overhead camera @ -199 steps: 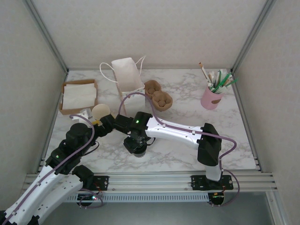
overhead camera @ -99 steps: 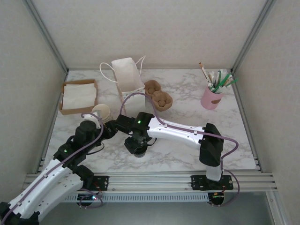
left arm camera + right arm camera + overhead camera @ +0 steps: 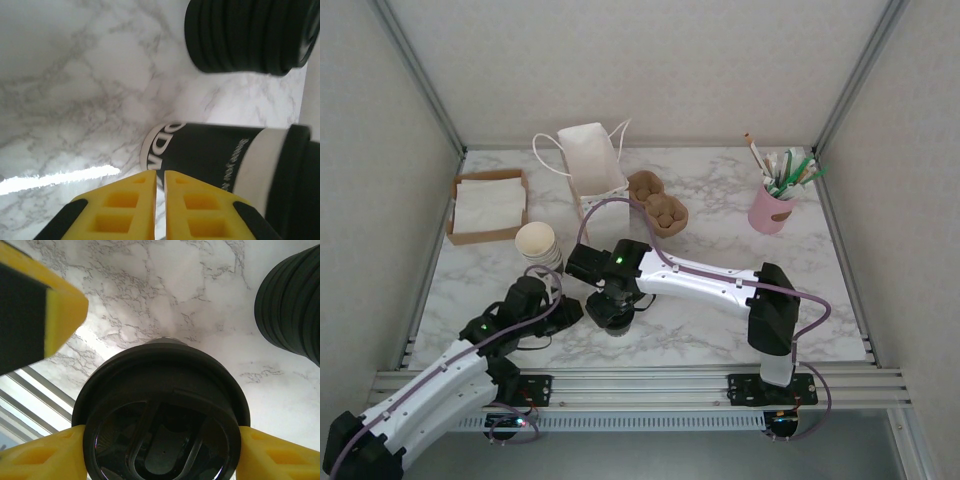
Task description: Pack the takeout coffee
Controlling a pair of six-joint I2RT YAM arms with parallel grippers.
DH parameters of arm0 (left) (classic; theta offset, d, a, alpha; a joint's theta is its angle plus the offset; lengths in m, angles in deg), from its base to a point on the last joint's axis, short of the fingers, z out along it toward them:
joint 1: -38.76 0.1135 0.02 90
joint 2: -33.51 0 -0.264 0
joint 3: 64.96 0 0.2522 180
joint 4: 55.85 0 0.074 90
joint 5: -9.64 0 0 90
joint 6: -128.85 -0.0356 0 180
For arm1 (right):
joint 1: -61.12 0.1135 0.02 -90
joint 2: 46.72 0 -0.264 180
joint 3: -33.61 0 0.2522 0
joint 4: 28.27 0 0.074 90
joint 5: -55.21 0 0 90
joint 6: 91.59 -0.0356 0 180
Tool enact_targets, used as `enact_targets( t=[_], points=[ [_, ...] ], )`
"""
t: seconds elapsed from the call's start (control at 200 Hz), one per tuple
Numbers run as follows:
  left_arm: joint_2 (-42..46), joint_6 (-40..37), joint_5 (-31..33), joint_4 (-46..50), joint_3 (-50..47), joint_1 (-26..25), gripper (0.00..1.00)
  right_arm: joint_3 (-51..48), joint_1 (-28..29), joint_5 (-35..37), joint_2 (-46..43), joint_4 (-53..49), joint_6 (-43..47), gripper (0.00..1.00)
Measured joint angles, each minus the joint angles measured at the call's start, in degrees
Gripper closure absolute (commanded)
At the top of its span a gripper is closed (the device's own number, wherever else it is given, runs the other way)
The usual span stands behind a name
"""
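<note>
Coffee cup [image 3: 162, 415], lidded, stands at seven o'clock on the table [image 3: 720, 210], your right gripper [image 3: 162, 452] clasping its lid, seemingly to lift it, your left gripper [image 3: 160, 197] pinched narrow, empty, beside its base.

On the marble table [image 3: 705, 335], the coffee cup [image 3: 162, 390] stands inside the right pincer [image 3: 160, 450], black lids [image 3: 295, 305] just beside. Farther off: cream cups [image 3: 537, 243], napkin box [image 3: 488, 205], white bag [image 3: 592, 165], brown tray [image 3: 658, 203], pink pot [image 3: 770, 210].
</note>
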Motion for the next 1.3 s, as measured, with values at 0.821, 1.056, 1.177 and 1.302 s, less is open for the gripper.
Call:
enact_targets(
  t=[0.821,1.056,1.177,1.302],
  points=[
    [-4.9,7.5,-12.4,-20.2,-8.3,0.0,0.84,-0.8,-0.2,-0.2,-0.3,0.8,-0.2,0.33],
    [-4.9,7.4,-12.4,-20.2,-8.3,0.0,0.84,-0.8,-0.3,-0.2,-0.3,0.7,-0.2,0.33],
    [-4.9,7.4,-12.4,-20.2,-8.3,0.0,0.84,-0.8,-0.3,-0.2,-0.3,0.7,-0.2,0.33],
    [-4.9,7.4,-12.4,-20.2,-8.3,0.0,0.83,-0.8,-0.3,-0.2,-0.3,0.7,-0.2,0.33]
  ],
)
